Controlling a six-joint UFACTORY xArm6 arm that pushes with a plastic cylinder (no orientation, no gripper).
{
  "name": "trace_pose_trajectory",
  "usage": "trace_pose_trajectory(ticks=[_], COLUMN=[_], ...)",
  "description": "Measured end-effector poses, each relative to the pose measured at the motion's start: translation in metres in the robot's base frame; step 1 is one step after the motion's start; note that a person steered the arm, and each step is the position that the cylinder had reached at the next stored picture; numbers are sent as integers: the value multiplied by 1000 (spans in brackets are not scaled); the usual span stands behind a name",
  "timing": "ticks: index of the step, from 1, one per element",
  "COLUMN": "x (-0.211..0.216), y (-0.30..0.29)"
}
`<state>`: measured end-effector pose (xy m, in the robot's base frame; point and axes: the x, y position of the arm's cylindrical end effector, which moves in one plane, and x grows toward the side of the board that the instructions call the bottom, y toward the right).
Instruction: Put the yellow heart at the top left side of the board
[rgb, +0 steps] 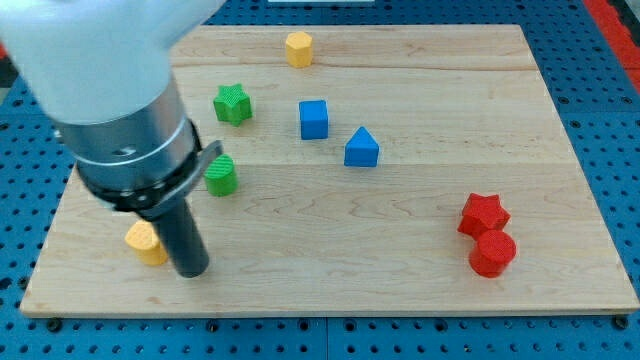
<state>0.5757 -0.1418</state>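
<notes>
A yellow block, probably the heart, lies near the board's bottom left, partly hidden by the rod. My tip rests on the board just to its right, touching or nearly touching it. A second yellow block, a hexagon shape, sits at the view's top, left of centre. The arm's large body covers the view's top left.
A green star and a green cylinder lie above my tip. A blue cube and a blue triangle sit mid-board. A red star and a red cylinder are at the lower right. The wooden board lies on a blue pegboard.
</notes>
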Motion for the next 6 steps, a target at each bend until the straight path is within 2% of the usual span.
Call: trace_pose_trajectory(ticks=[2,3,4,5,6], x=[-45,-76,-113,-182,-226], y=[-95,-99,-75,-75,-75])
